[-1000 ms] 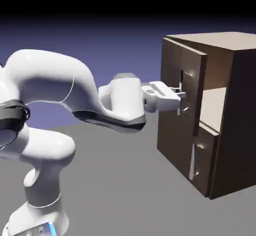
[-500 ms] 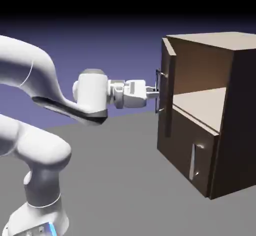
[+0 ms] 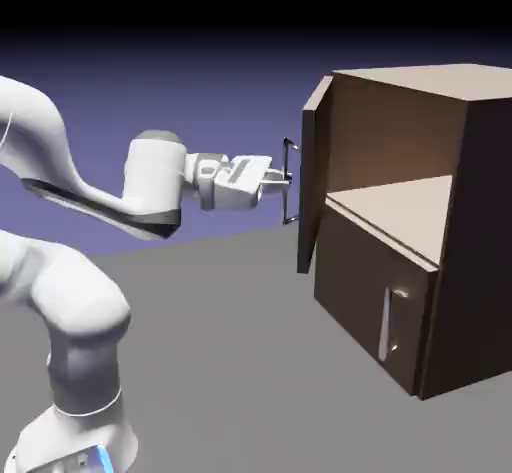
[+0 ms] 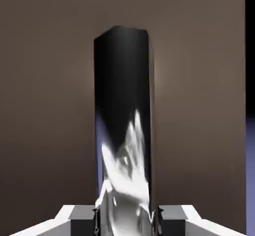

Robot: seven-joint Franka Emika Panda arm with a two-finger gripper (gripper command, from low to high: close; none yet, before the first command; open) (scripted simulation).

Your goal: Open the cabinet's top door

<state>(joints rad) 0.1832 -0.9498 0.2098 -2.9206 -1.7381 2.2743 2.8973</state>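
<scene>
The dark brown cabinet [image 3: 472, 221] stands at the exterior view's right. Its top door [image 3: 314, 176] is swung far out on its hinge, edge-on to the camera, and the upper compartment is exposed. My gripper [image 3: 281, 182] reaches in from the left and is shut on the door's vertical silver handle [image 3: 291, 183]. In the hand view the handle [image 4: 123, 105] rises as a dark, shiny bar between my grey fingertips [image 4: 82, 215], with the brown top door [image 4: 45, 105] filling the background.
The lower door [image 3: 370, 286] is closed, its short silver handle [image 3: 386, 323] facing out. A pale shelf [image 3: 400, 206] shows inside the opened upper compartment. Grey table [image 3: 250, 361] spreads below the arm.
The arm has drawn back to the left with the handle in its grip. The top door has swung from partly open to wide open, uncovering more of the shelf.
</scene>
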